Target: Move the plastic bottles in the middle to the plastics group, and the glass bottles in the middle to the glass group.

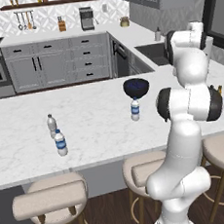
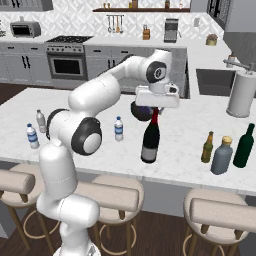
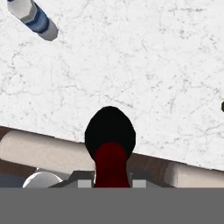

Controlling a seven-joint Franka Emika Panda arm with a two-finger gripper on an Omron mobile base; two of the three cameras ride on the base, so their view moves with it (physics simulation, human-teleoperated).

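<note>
- White marble-veined countertop: smooth, flat, lightly grey-streaked.
- White cylindrical paper-towel roll stands upright near the sink.
- Tall dark glass wine bottle with a red top: upright, its neck pinched between the closed fingers of the gripper; whether its base touches the counter, cannot tell.
- Squat grey-blue glass bottle stands between a slim brown bottle and a green one.
- Small clear plastic water bottle, blue label, stands left of the wine bottle.

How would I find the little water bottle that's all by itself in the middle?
Look at the long white marble counter. Near its middle, just in front of the dark blue bowl, stands a small clear water bottle with a blue label and blue cap, alone, unlike the two far off.
</note>
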